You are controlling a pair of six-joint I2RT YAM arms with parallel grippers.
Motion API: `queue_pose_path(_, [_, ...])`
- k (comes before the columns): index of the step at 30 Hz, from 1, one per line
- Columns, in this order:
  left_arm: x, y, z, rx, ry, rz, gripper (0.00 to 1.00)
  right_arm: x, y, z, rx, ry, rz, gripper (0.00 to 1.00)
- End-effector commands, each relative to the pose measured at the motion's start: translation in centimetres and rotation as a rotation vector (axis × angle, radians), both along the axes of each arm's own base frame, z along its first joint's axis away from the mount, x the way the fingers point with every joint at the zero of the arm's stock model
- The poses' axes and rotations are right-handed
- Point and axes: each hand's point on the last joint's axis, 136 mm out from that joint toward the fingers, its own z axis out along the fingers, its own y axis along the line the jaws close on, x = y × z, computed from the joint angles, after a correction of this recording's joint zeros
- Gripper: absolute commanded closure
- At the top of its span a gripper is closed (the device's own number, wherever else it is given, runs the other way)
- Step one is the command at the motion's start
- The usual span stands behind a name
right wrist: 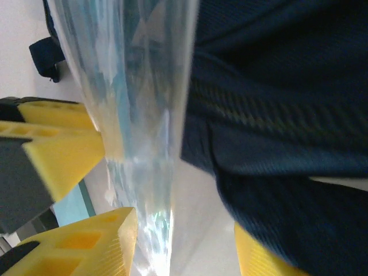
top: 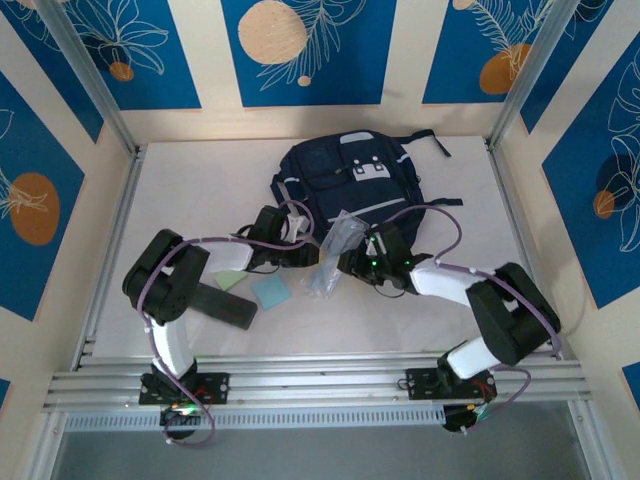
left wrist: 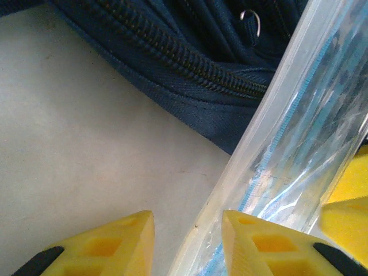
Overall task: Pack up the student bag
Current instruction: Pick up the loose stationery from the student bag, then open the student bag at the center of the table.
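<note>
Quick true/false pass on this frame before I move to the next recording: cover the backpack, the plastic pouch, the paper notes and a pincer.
1. The large dark navy fabric backpack lies at the far middle of the white table. True.
2. The clear plastic zip pouch is already inside the backpack. False: it is outside, at the backpack's near edge, between the left pincer and the right pincer.
3. A light green square paper note and a light blue square paper note lie on the table near the left arm. True.
4. The left pincer's fingers are pressed together. False: they stand apart, with table showing between them.
</note>
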Motion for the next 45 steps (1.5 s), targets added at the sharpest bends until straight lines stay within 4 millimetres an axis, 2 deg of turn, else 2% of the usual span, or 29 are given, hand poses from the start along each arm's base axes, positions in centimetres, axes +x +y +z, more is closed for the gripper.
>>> queue_pose_path(1, [-0.2,-0.6,-0.6,0.002,0.016,-0.004,0.65,3.3,2.7,3.0,0.093,-0.131,0.02,0.52])
queue_pose_path(3, [-0.3,-0.7,-0.5,-0.003,0.021,-0.004,0.65,3.8,3.1,3.3,0.106,-0.138,0.028,0.58])
queue_pose_path(6, [-0.2,-0.6,0.0,-0.004,0.017,0.002,0.65,3.9,3.3,4.1,0.124,-0.155,0.036,0.88])
queue_pose_path(8, [-0.1,-0.4,0.8,0.001,0.0,0.014,0.61,3.5,3.0,5.0,0.13,-0.16,0.047,1.0])
queue_pose_path(10, [0.3,-0.1,2.1,0.017,-0.034,0.03,0.5,2.8,2.4,6.1,0.135,-0.163,0.059,1.0])
queue_pose_path(13, [1.2,0.7,4.3,0.067,-0.112,0.047,0.39,1.6,1.0,8.3,0.127,-0.179,0.072,1.0])
queue_pose_path(16, [2.3,1.2,6.5,0.118,-0.215,0.045,0.36,0.9,-1.7,9.9,0.07,-0.184,0.056,1.0])
queue_pose_path(21, [3.6,-0.6,8.2,0.218,-0.355,-0.059,0.34,1.6,-8.2,12.0,0.014,-0.186,-0.061,1.0])
queue_pose_path(26, [4.8,-3.7,8.8,0.327,-0.463,-0.193,0.3,2.7,-14.5,12.1,0.013,-0.123,-0.245,1.0])
queue_pose_path(30, [5.9,-6.3,8.3,0.405,-0.531,-0.299,0.27,2.8,-17.5,12.0,0.087,-0.115,-0.347,1.0])
queue_pose_path(34, [6.8,-8.5,7.1,0.466,-0.564,-0.38,0.25,2.5,-19.2,12.2,0.127,-0.132,-0.407,1.0])
queue_pose_path(40, [9.0,-9.1,4.3,0.57,-0.574,-0.411,0.24,1.6,-19.8,12.3,0.134,-0.144,-0.419,1.0])
queue_pose_path(45, [9.2,-8.5,0.5,0.662,-0.499,-0.455,0.21,1.3,-20.2,12.5,0.127,-0.164,-0.431,1.0])
